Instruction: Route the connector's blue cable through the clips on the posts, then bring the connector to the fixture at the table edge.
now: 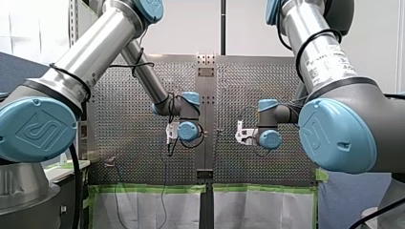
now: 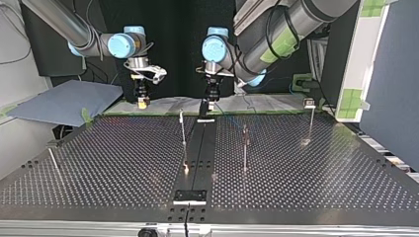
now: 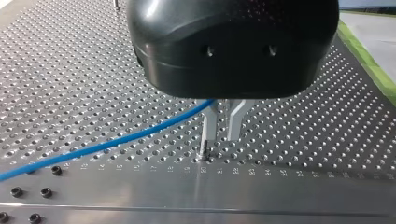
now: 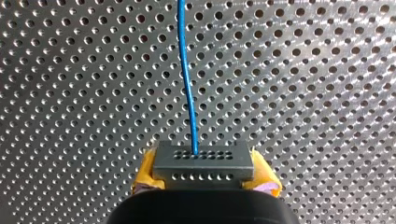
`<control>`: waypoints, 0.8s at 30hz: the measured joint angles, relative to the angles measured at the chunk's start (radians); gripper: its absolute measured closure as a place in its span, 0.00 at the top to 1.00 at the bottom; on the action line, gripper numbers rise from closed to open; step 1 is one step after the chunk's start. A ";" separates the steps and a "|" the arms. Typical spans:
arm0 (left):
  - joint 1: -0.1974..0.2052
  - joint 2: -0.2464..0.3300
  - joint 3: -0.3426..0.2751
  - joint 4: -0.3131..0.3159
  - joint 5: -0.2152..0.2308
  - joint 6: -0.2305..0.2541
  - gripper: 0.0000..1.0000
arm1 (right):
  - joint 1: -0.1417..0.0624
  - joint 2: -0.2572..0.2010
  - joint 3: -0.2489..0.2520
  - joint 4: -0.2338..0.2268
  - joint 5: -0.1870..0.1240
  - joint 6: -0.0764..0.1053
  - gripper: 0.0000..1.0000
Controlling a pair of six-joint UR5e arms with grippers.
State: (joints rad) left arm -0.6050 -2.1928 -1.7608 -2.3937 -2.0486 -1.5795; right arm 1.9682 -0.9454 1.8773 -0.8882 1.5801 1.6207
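Note:
In the right wrist view a grey connector [image 4: 219, 161] with rows of small holes sits between yellow pads [image 4: 145, 173]; my right gripper [image 4: 204, 175] is shut on it. The blue cable [image 4: 187, 79] leaves the connector and runs straight ahead over the perforated table. In the left wrist view the blue cable [image 3: 116, 140] comes in from the side and ends between the metal fingers [image 3: 208, 125] of my left gripper [image 3: 220, 137], which is shut on it just above a thin post [image 3: 203, 150]. In the top view my right gripper [image 2: 143, 101] and left gripper [image 2: 207, 106] hang at the far edge.
Thin posts [image 2: 183, 131] [image 2: 244, 145] [image 2: 311, 123] stand on the perforated table [image 2: 306, 173], and another [image 2: 53, 160] leans at the top view's left. A dark centre rail [image 2: 197, 148] ends in a small black plate [image 2: 189, 196] at the near edge. Green tape [image 1: 148, 188] borders the table.

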 joint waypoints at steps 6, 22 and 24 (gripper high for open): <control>-0.004 -0.001 0.001 0.012 -0.014 0.009 0.14 | -0.019 0.003 -0.012 0.007 -0.014 0.003 0.00; -0.018 -0.046 0.022 0.062 -0.049 0.115 0.14 | -0.052 0.018 -0.035 0.017 -0.056 0.014 0.00; -0.020 -0.051 0.027 0.076 -0.059 0.132 0.14 | -0.055 0.018 -0.036 0.019 -0.058 0.014 0.00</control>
State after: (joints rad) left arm -0.6249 -2.2435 -1.7341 -2.3172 -2.1079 -1.4473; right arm 1.9133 -0.9276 1.8410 -0.8689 1.5220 1.6348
